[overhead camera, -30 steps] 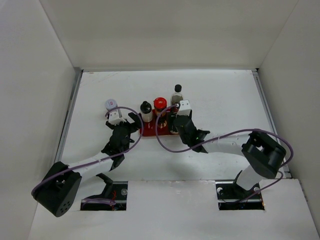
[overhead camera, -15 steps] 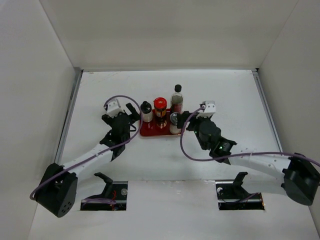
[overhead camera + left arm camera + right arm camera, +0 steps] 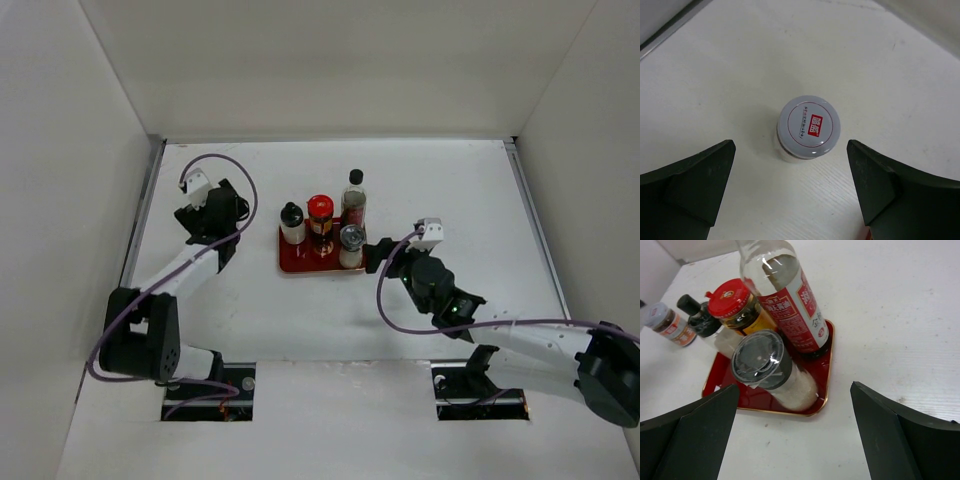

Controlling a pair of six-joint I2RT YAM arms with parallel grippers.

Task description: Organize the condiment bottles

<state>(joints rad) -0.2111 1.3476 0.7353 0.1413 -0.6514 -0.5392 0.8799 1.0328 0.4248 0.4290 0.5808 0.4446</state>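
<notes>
We see four on the red tray (image 3: 300,266) in top view: tall dark bottle (image 3: 353,196), red-lidded jar (image 3: 320,210), black-capped white bottle (image 3: 292,222), silver-lidded jar (image 3: 351,240). Only the wrist views show the grey-lidded jar (image 3: 809,127), off-tray at 9 o'clock, untouched inside the wide-open left gripper (image 3: 790,145). Right gripper (image 3: 794,390) spread wide, empty, at tray's 3 o'clock.

Top camera looks steeply down on whole table (image 3: 460,190); left wrist close above grey-lidded jar (image 3: 808,127) between its fingers (image 3: 687,185); right wrist low, facing tray (image 3: 822,375) just ahead, shared with top.
</notes>
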